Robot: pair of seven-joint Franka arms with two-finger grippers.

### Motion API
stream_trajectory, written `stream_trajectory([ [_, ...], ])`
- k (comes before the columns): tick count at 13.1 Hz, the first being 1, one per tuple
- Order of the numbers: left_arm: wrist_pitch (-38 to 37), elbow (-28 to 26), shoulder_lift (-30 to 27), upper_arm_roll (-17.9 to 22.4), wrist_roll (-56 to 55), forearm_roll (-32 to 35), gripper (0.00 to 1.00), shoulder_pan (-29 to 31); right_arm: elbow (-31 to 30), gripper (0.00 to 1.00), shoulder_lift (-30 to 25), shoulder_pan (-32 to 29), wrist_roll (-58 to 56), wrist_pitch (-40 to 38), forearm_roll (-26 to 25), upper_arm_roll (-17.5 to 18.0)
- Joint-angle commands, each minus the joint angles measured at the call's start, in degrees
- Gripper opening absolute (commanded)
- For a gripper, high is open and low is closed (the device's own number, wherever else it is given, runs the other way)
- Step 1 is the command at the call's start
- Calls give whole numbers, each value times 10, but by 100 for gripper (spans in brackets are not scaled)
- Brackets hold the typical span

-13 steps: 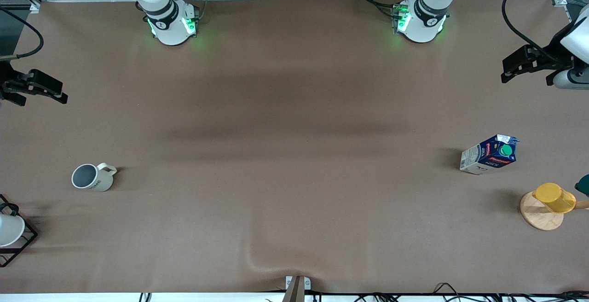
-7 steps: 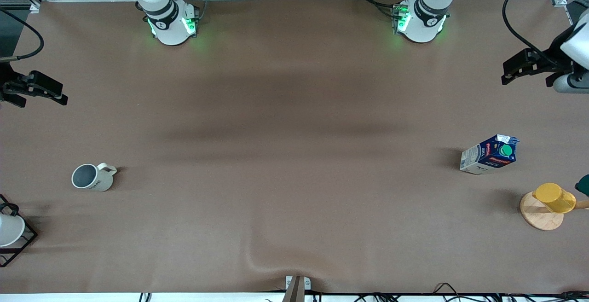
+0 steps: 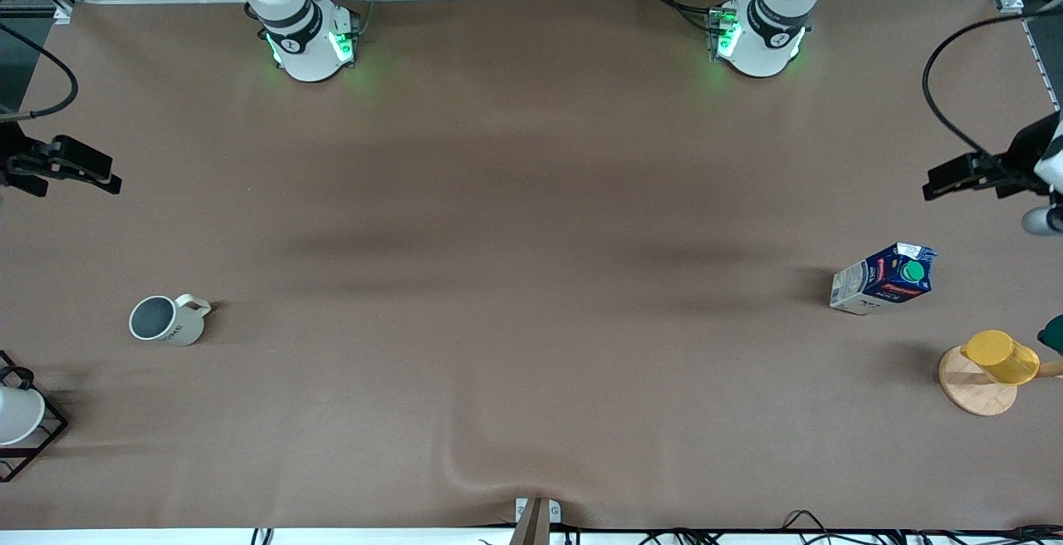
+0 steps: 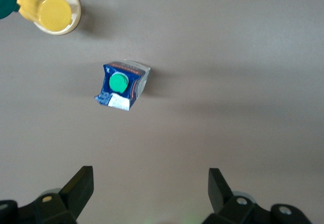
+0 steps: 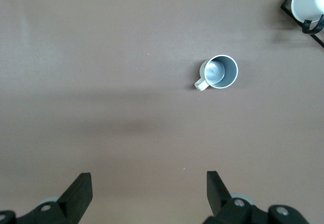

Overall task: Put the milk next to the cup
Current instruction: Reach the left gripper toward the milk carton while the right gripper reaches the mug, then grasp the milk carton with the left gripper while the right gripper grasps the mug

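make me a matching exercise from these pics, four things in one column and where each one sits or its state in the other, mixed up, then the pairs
Things:
1. milk
2. cup
3. yellow cup
4. left gripper

Places or states:
A. hanging on a wooden mug stand
B. toward the right arm's end of the table, upright, grey-blue inside
C. open, empty, in the air over the table's edge
D. standing alone toward the left arm's end, green cap on top

Pairs: 1-D, 2-B, 3-A, 4-C
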Motion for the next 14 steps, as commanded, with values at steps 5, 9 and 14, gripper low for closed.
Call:
stream_trajectory([
  [5, 70, 2, 67, 0, -2, 28, 100, 28, 6, 100, 41, 42, 5, -5, -1, 7],
  [9, 93, 4, 97, -1, 5, 31, 100, 41, 5, 100, 89, 24, -9, -4, 1, 5],
  [14, 128, 2, 147, -2, 6, 30, 100, 42, 5, 100, 154, -3, -31, 69, -28, 3],
])
